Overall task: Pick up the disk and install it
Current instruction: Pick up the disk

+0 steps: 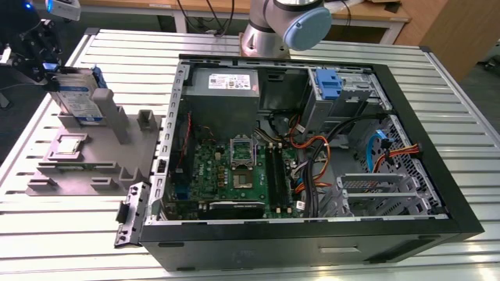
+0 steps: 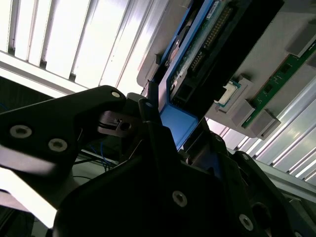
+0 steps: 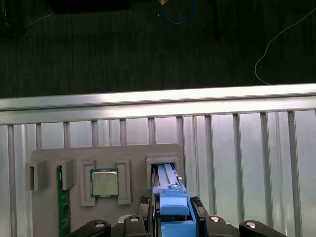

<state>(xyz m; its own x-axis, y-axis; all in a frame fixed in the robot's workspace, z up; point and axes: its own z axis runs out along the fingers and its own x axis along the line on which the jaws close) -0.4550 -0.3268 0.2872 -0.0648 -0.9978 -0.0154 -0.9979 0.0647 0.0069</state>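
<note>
Directly under the gripper, the disk stands on edge in a slot of the grey holder, at the exterior view's left on the table; its long axis runs up and down, with the top edge between the jaws; the jaws look clamped on the blue bracket there, one pressed to each side; the open computer case lies well apart, toward the exterior view's right.
</note>
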